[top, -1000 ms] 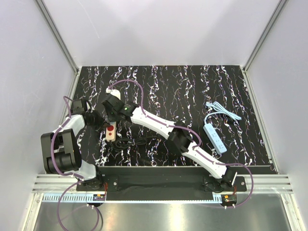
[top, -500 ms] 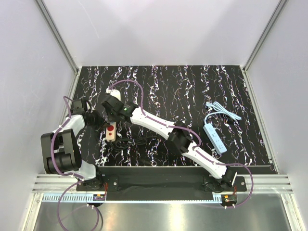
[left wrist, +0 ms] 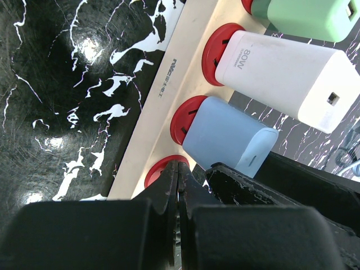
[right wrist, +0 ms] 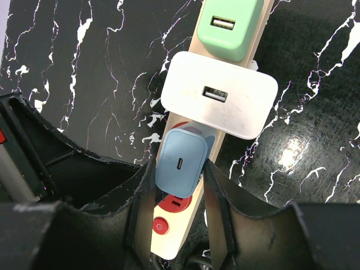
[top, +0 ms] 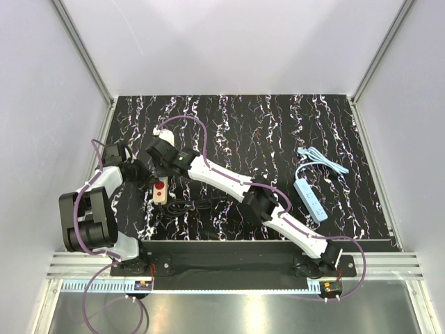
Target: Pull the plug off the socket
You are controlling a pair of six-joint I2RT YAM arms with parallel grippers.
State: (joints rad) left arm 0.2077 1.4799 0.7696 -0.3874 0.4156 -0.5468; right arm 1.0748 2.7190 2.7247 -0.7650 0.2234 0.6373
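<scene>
The beige power strip (top: 160, 193) with red sockets lies at the table's left. Three plugs stand in it in a row: a green one (right wrist: 228, 22), a bigger white one (right wrist: 219, 101) marked 80W, and a small pale blue-white cube plug (right wrist: 180, 160). My right gripper (right wrist: 177, 174) is shut on the small cube plug, one finger on each side. In the top view this gripper (top: 161, 167) hides the plug. My left gripper (left wrist: 179, 169) is shut and empty, with its tips on the strip (left wrist: 163, 112) beside the small plug (left wrist: 225, 138).
A red power button (right wrist: 160, 226) is at the strip's near end, where its black cord (top: 191, 204) runs right. A light blue power strip (top: 310, 200) with a coiled blue cord lies at the right. The left wall is close to the left arm.
The right arm has not moved. Both grippers stay at the beige strip.
</scene>
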